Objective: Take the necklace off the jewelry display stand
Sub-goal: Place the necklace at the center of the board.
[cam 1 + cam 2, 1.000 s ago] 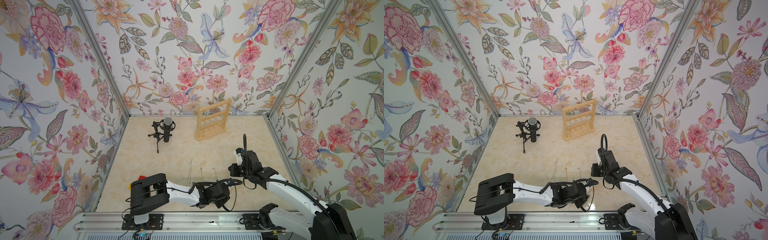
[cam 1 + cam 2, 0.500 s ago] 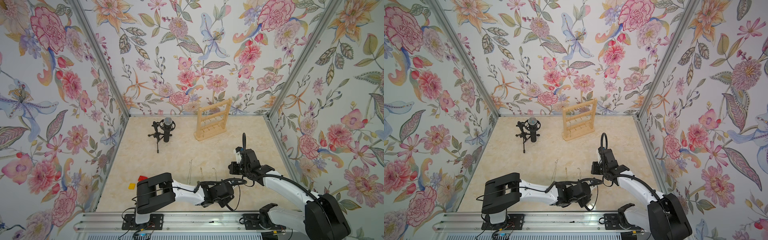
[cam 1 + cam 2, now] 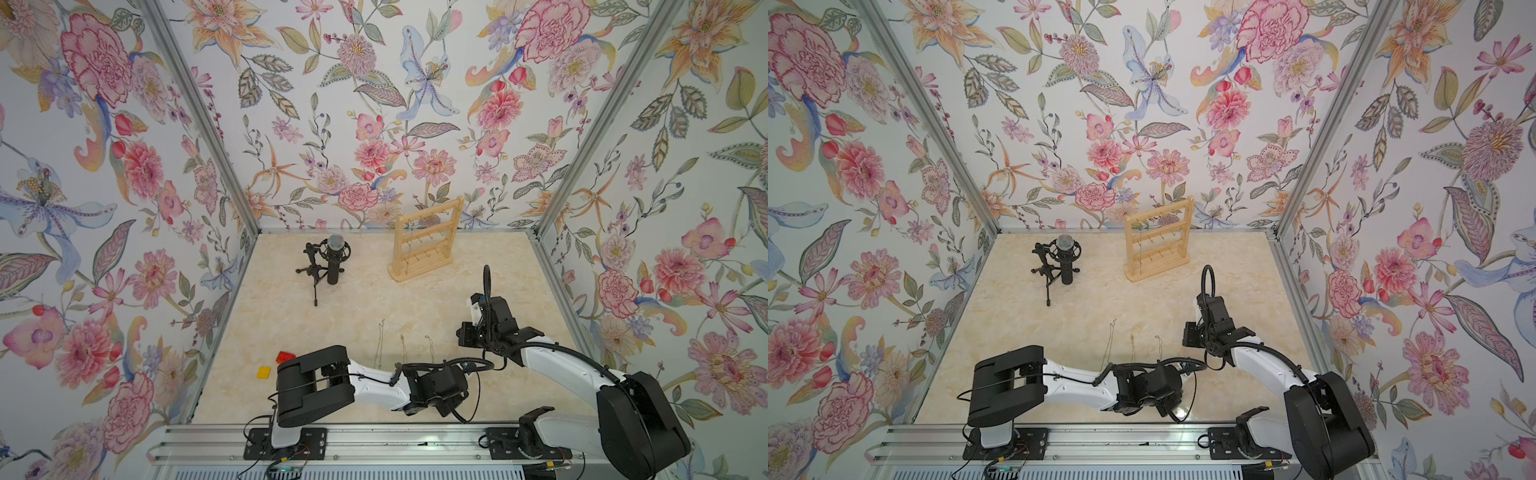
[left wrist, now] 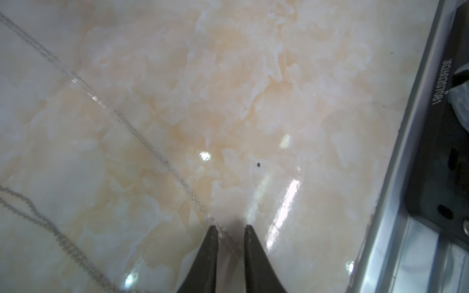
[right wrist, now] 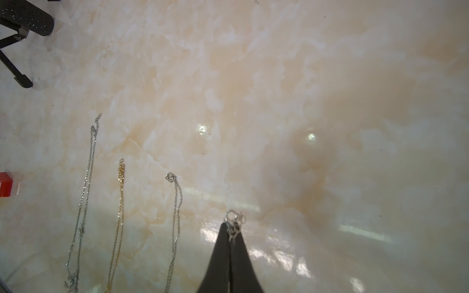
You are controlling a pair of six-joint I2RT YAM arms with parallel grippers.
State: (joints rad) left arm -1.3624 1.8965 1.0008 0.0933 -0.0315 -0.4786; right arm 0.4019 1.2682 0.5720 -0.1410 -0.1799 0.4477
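The necklace (image 5: 230,216) is well apart from the jewelry display stand (image 3: 426,243), at the front of the table (image 5: 304,101). The right gripper (image 5: 231,225) pinches its clasp tight. The left gripper (image 4: 230,228) stands a little open around a thin chain (image 4: 142,139), near the metal edge (image 4: 396,177).

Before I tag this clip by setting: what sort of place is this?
Likely a staged robot test cell: floral wallpaper panels between aluminium posts box in a marble-look tabletop, two robot arms sit on a rail at its edge, and a jewelry display stand and microphone stand as props.
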